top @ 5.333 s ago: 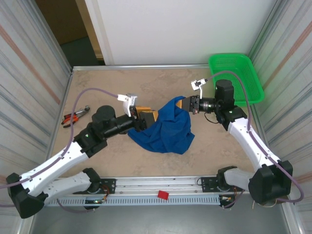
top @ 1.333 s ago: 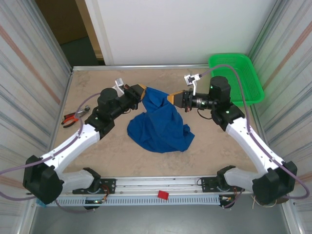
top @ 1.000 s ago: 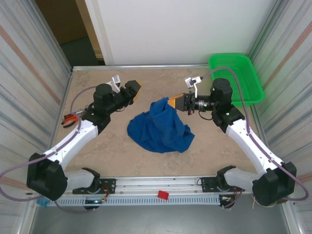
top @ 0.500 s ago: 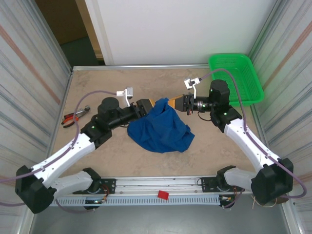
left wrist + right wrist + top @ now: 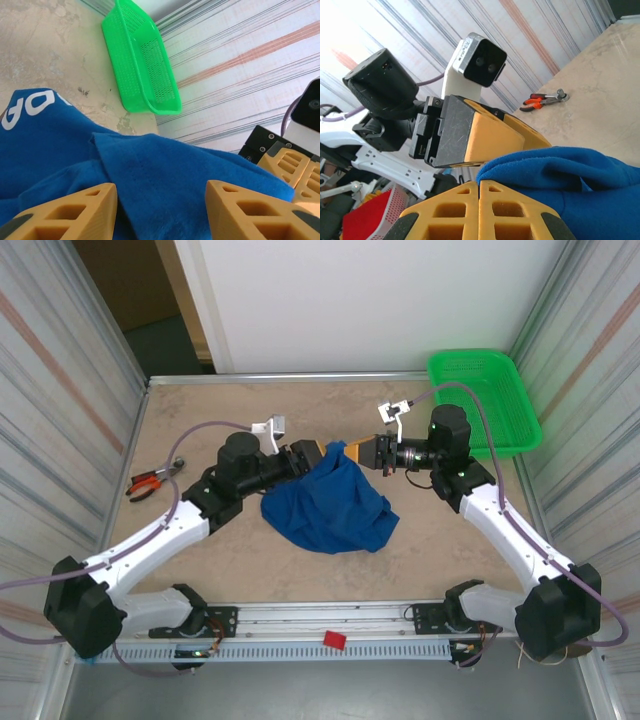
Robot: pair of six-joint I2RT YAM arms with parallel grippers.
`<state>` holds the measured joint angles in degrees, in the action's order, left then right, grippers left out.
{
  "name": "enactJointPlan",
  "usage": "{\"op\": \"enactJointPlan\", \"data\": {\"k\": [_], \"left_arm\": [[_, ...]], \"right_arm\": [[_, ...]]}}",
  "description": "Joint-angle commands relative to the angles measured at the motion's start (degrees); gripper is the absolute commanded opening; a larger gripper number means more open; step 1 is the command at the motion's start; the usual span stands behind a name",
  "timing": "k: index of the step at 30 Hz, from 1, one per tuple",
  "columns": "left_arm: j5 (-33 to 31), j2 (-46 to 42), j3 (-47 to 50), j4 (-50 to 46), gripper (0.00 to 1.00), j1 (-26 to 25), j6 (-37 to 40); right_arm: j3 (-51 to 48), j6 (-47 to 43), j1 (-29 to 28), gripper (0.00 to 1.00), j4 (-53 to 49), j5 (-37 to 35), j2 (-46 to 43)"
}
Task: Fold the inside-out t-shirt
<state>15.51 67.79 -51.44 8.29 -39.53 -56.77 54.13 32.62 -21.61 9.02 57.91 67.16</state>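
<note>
The inside-out t-shirt (image 5: 330, 505) is a royal-blue heap at mid-table, drawn up into a peak at its far edge. My right gripper (image 5: 352, 451) is shut on that peak, and in the right wrist view its jaws (image 5: 479, 184) meet with the blue hem pinched at the tips. My left gripper (image 5: 316, 454) comes in from the left, facing the right one. Its jaws stand apart around a raised fold of the t-shirt (image 5: 165, 170), without pinching it. White lettering (image 5: 30, 105) shows on the cloth lower down.
A green mesh basket (image 5: 485, 400) sits at the back right corner, also seen in the left wrist view (image 5: 142, 60). Orange-handled pliers (image 5: 152, 480) lie at the left edge. Striped walls close in both sides. A small red object (image 5: 334, 641) rests on the front rail.
My left gripper swung from the back left, clear of the cloth, in to the shirt's raised edge beside the right gripper, and its jaws narrowed. The right gripper kept its hold.
</note>
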Motion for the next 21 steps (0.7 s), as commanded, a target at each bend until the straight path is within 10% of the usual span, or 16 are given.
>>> {"op": "enactJointPlan", "data": {"k": [1,8,17,21], "left_arm": [[1.3,0.5,-2.5,2.8,0.46,-0.8,0.5],[3.0,0.5,-3.0,4.4,0.01,-1.2,-0.4],[5.1,-1.6,-12.1,5.2,0.0,-1.3,-2.9],[5.0,-1.1,-14.7,7.1,0.0,-1.5,-5.1]], "right_arm": [[-0.5,1.2,0.5,0.0,2.1,-0.4,0.1],[-1.0,1.0,0.8,0.0,2.7,-1.8,1.1],[-2.0,3.3,3.6,0.0,5.8,-5.5,6.7],[-1.2,0.3,4.3,0.58,-2.9,-12.1,4.1]]}}
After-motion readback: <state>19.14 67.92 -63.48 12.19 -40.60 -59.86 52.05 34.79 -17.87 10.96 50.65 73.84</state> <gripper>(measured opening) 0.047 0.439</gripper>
